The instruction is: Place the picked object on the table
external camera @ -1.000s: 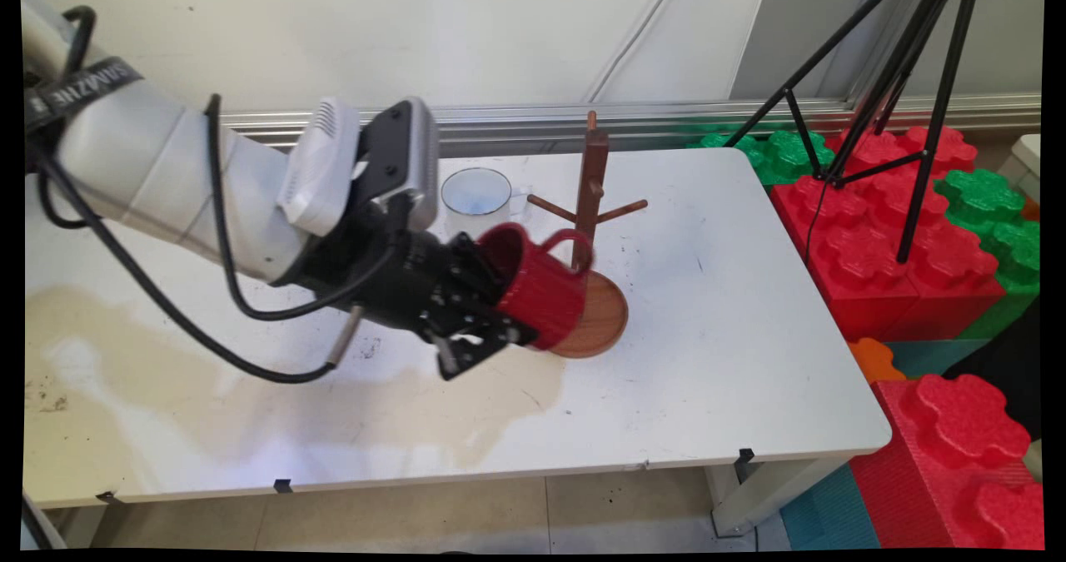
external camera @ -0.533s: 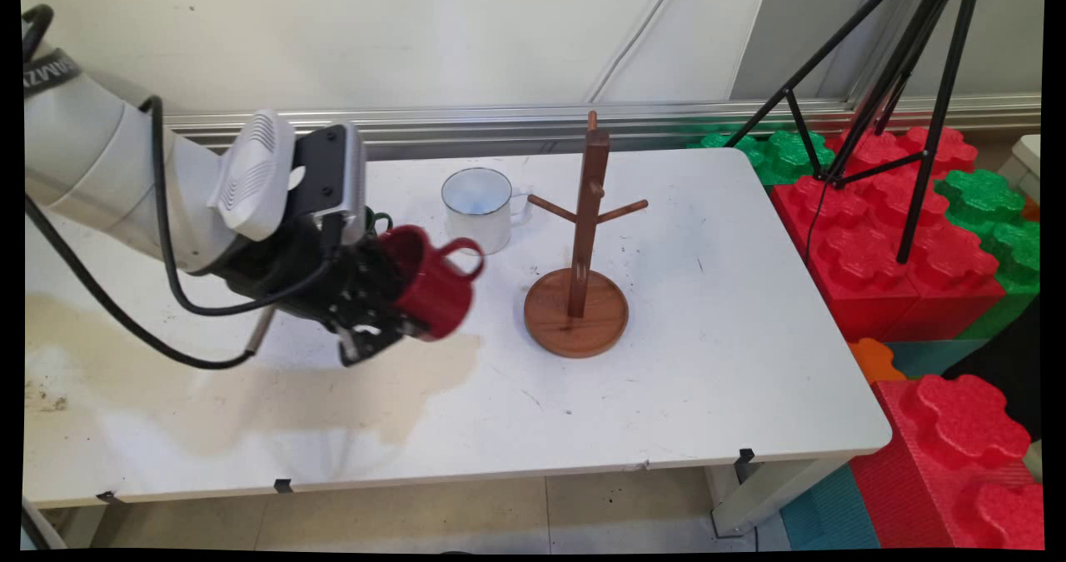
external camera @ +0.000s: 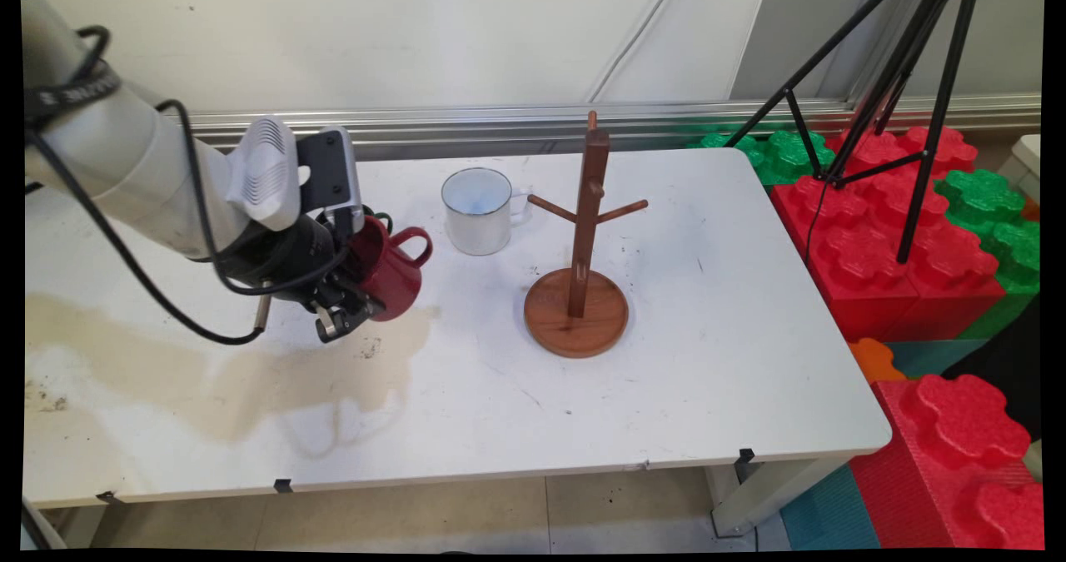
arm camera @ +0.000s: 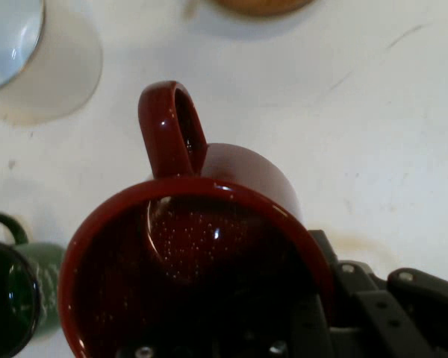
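My gripper (external camera: 354,300) is shut on the rim of a red mug (external camera: 390,267), held tilted just above the table's left middle, handle pointing up and right. In the hand view the red mug (arm camera: 209,246) fills the lower frame, one finger inside it and the other outside its right wall. A green mug (arm camera: 15,287) stands close at its left; in the main view only a sliver of the green mug (external camera: 381,217) shows behind the hand. A white enamel mug (external camera: 477,210) stands to the right. The wooden mug tree (external camera: 581,271) stands further right with bare pegs.
A black tripod (external camera: 899,87) stands right of the table among big red and green toy blocks (external camera: 899,237). The arm's brownish shadow (external camera: 166,362) spreads over the table's left front. The table's right edge (external camera: 833,312) is near the blocks.
The arm has carried the red mug leftward, from the mug tree to a spot left of the white mug, and lower toward the table.
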Robot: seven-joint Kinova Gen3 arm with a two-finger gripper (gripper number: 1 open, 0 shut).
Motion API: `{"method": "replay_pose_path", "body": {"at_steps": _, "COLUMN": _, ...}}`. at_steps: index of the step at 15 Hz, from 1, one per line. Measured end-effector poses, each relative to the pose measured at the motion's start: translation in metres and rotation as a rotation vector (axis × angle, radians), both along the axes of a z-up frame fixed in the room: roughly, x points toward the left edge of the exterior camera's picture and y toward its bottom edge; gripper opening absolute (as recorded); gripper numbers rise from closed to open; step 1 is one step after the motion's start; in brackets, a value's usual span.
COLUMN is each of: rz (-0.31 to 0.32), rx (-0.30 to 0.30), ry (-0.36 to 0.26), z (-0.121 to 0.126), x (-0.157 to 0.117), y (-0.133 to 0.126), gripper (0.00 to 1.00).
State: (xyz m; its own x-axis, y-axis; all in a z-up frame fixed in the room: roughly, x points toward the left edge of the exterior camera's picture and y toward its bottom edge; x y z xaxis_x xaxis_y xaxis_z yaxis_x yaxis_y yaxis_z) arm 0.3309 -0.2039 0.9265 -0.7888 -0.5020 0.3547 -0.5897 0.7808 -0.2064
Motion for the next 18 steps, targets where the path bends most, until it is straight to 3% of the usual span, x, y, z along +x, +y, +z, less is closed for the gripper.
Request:
{"method": "replay_pose_path", "body": {"at_steps": 10, "rz": 0.118, "rx": 0.106, "ry": -0.129, "z": -0.046, "x": -0.006, "y": -0.015, "gripper": 0.0}}
{"method": "replay_pose_path", "body": {"at_steps": 18, "rz": 0.114, "rx": 0.177, "ry": -0.197, "z": -0.07, "x": 0.002, "y": -0.012, "gripper": 0.0}}
